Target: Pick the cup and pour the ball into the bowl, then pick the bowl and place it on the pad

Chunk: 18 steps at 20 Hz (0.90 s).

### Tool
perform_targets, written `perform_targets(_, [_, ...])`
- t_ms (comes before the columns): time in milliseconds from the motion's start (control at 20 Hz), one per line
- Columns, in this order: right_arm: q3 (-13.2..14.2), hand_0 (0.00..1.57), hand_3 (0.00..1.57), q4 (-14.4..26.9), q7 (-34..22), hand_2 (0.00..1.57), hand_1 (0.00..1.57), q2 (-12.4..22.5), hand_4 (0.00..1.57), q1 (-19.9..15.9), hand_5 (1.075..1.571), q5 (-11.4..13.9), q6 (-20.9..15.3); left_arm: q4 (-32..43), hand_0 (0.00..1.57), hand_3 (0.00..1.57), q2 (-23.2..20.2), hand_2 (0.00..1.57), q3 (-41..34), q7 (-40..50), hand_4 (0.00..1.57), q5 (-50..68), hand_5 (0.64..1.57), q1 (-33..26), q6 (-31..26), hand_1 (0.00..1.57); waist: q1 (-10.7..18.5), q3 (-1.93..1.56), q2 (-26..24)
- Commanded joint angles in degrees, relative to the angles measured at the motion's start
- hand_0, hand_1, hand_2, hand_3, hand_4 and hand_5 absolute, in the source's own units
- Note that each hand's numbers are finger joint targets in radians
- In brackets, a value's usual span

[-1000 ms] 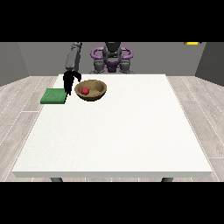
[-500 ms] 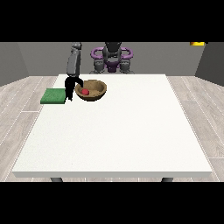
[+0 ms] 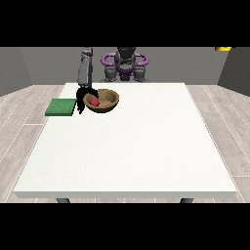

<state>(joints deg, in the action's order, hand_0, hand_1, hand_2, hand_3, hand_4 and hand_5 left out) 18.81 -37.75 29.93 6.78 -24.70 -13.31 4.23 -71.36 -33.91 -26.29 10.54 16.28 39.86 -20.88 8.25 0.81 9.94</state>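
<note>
now the hand (image 3: 83,97) at the view's left is open at the bowl (image 3: 105,102) rim, ball (image 3: 95,102) inside

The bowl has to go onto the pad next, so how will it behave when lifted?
The bowl looks rigid and shallow, so it should lift without flexing. The ball inside will probably roll if it tilts. A hand at one rim may tip it.

tabletop (image 3: 132,146): large, white, on grey wood-plank floor (image 3: 19,127) | wooden bowl (image 3: 108,103): on tabletop toward 11 o'clock, red ball (image 3: 95,102) inside | green pad (image 3: 61,107): flat at tabletop's 10 o'clock edge, near bowl, apart
</note>
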Motion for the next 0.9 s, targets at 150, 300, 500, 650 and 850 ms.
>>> perform_targets(150, [2.2,0.88,0.00,6.2,-3.1,0.58,0.88,0.9,0.61,1.3,1.514,0.5,-7.8,-0.9,0.00,0.00,-2.4,0.00,-1.9,1.1,1.02,3.3,1.535,1.2,-1.3,0.00,1.9,-0.88,4.0])
perform_targets(300, [0.5,1.57,1.55,6.7,-7.1,1.57,1.57,4.7,0.91,5.0,1.470,3.8,-10.3,-1.0,0.00,0.00,-3.1,0.00,-2.2,1.1,1.02,3.5,1.537,0.9,-1.9,0.00,2.5,-0.76,3.7])
perform_targets(500, [0.8,1.57,1.53,5.0,-5.7,1.57,1.57,7.7,0.93,6.8,1.511,5.1,-13.4,-1.0,0.00,0.00,-3.3,0.00,-3.1,0.6,1.09,5.5,1.514,0.9,-3.5,0.00,3.8,-0.70,5.5])
perform_targets(650, [-1.6,1.57,1.37,2.1,-9.6,1.57,1.57,9.9,0.96,6.4,1.536,6.9,-14.2,0.4,0.00,0.00,-3.8,0.00,-3.2,1.2,1.14,4.7,1.520,2.0,-1.8,0.00,1.9,-0.59,4.1])
perform_targets(850, [-3.9,1.57,1.25,-3.0,-17.3,1.57,1.57,11.3,1.01,5.1,1.546,8.4,-19.0,3.1,0.00,0.00,-3.2,0.00,-2.8,1.4,1.19,3.9,1.526,0.0,-2.0,0.00,0.8,-0.47,-1.1])
